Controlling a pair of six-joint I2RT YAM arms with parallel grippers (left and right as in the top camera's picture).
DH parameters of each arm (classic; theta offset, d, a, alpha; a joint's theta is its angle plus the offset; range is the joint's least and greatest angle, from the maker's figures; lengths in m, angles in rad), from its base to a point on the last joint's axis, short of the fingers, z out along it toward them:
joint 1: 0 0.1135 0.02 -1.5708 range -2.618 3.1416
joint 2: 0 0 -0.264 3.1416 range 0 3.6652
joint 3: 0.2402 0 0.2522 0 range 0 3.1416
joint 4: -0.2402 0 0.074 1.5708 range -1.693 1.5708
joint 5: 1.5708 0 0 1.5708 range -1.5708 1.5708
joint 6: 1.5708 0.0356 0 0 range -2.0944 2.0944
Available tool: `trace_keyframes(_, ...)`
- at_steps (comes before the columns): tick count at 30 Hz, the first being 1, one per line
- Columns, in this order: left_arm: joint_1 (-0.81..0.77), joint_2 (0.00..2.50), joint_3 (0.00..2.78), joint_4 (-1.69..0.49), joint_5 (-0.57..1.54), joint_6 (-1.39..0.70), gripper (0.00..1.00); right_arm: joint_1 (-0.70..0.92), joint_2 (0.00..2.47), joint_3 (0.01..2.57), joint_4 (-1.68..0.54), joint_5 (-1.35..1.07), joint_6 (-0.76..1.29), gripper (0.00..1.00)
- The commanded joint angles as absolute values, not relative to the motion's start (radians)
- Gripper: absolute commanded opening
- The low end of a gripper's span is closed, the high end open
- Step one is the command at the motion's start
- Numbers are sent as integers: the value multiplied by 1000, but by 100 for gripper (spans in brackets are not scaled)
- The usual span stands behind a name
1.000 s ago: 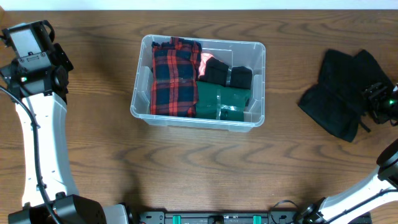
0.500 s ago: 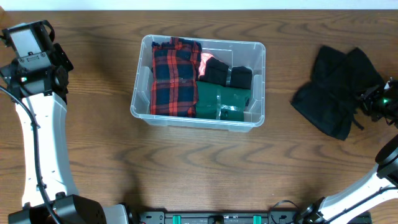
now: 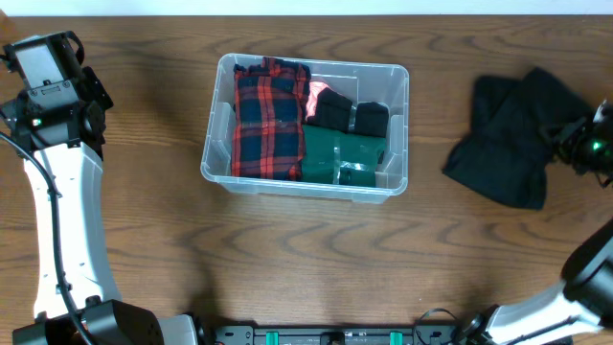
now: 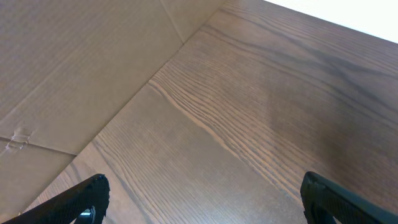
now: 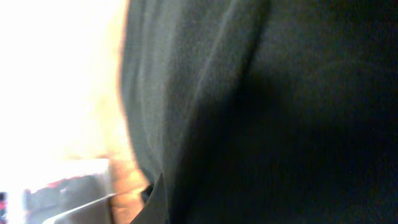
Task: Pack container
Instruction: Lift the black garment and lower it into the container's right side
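Black garment point(image 5: 280, 112) smothers the right wrist view, fingers hidden! Right gripper point(image 3: 575, 146), frame's right edge, clamps it. Container point(image 3: 213, 144) sits centre, well left. Left gripper point(image 4: 202, 202) gapes wide over table point(image 4: 249, 124).

Clear, glossy plastic container point(image 3: 305, 185) — matt black cloth garment point(image 3: 508, 144) — smooth wood-grain table point(image 3: 287, 268).

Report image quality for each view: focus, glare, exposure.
Overhead: sharp and evenly lit, contents of the container read plainly. Left wrist: wood table in focus, top-right corner blown white. Right wrist: black garment fills the frame, soft and underexposed; left side washed out by glare.
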State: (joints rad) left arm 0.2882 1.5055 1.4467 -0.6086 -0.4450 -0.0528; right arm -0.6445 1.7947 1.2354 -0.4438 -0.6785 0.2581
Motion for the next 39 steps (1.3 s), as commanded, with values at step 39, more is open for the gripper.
trace_keyframes(39,292,1509,1442,-610,-454,-65,98,244,1394,1254,-45,-471,625,1)
